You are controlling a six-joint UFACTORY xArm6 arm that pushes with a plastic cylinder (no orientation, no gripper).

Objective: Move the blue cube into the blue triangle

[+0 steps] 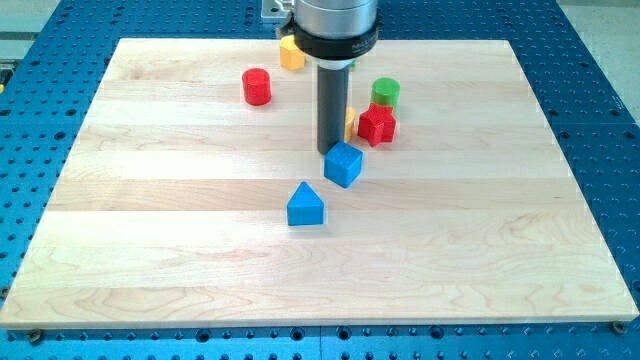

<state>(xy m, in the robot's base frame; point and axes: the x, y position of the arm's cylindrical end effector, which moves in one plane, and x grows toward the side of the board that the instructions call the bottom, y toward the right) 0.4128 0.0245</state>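
The arm's dark rod hangs upright from the view's top, my tip (331, 151) lowest.

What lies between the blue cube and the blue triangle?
Nothing: in the camera view only bare wood separates the blue cube from the blue triangle. My tip sits at the cube's upper-left edge.

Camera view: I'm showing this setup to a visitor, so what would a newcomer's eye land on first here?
First the thick dark rod coming down from the view's top, my tip just above the blue cube, about touching it. Next, the blue triangle just below-left of the cube on the pale wooden board. Behind the rod sit a red cylinder, a green cylinder and a red block.
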